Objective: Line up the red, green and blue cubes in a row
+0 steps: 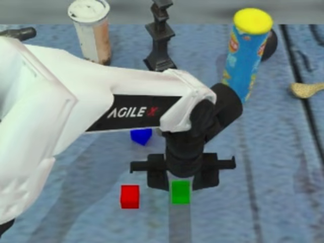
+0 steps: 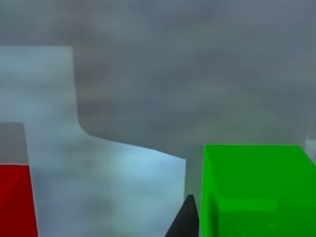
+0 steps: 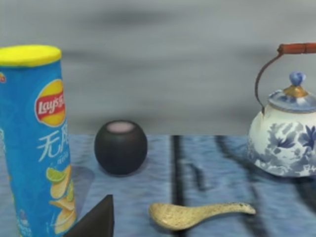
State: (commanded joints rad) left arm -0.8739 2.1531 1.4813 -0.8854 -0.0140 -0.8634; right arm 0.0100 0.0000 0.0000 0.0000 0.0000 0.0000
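The left gripper (image 1: 180,181) hangs low over the near middle of the table (image 1: 283,167), its jaws spread open to either side of the green cube (image 1: 180,192), which sits on the cloth between them and slightly nearer the front edge. Whether a finger touches the cube I cannot tell; the left wrist view shows one dark fingertip close beside its face. The red cube (image 1: 129,196) lies outside the jaws on the left, near the green one and level with it. The blue cube (image 1: 140,136) sits behind the jaws, partly under the left arm. Farther back stand a blue chip can (image 1: 245,55), a paper cup (image 1: 92,30) and a black chess piece (image 1: 161,43). The right gripper is unseen from above; only one dark finger of it shows in its own wrist view, so whether its jaws are open cannot be told.
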